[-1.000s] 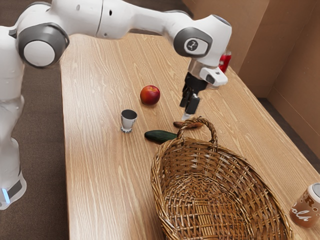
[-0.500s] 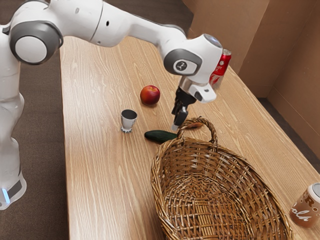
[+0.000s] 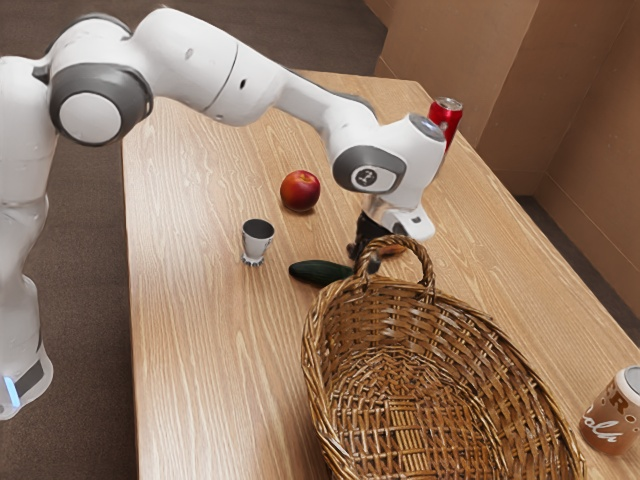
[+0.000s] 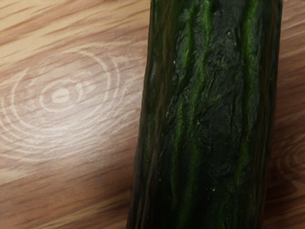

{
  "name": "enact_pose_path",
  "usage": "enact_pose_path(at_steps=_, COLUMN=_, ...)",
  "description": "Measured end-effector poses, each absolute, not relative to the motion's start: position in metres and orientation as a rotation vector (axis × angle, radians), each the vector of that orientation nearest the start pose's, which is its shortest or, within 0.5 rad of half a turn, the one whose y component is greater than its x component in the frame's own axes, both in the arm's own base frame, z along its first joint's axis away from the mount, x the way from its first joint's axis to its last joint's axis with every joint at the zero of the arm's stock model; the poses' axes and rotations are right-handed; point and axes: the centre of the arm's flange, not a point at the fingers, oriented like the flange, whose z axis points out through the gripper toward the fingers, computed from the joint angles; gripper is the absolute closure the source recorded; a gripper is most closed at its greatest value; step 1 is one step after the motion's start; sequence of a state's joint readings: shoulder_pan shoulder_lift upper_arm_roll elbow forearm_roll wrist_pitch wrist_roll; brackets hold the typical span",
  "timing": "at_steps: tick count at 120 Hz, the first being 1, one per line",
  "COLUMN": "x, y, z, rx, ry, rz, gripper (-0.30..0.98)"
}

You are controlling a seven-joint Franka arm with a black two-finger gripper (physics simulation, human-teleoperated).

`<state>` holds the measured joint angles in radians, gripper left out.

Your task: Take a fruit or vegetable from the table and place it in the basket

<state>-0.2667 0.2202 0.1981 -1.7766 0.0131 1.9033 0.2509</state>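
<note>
Sitting lower than before, claw (image 3: 362,260) over cucumber (image 3: 318,271)

In the exterior view, you have a dark green, ridged cucumber (image 3: 320,271) lying flat on the counter (image 3: 200,350), at eleven o'clock from the upright brown wicker basket (image 3: 470,330), one end hidden by its handle. A round red-and-yellow fruit (image 3: 300,190) sits at twelve o'clock from the cucumber.
</note>
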Motion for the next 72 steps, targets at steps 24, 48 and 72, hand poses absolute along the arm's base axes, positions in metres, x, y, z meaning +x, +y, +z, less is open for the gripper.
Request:
enact_pose_path(at_steps=24, x=0.615, y=-0.049, z=0.415, rx=-3.063, ry=0.493, rz=0.13, gripper=0.0)
enact_pose_path(at_steps=48, x=0.617, y=-0.051, z=0.411, rx=-3.069, ry=0.494, rz=0.116, gripper=0.0)
enact_pose_path(at_steps=72, x=0.62, y=-0.055, z=0.399, rx=-3.069, ry=0.502, rz=0.13, gripper=0.0)
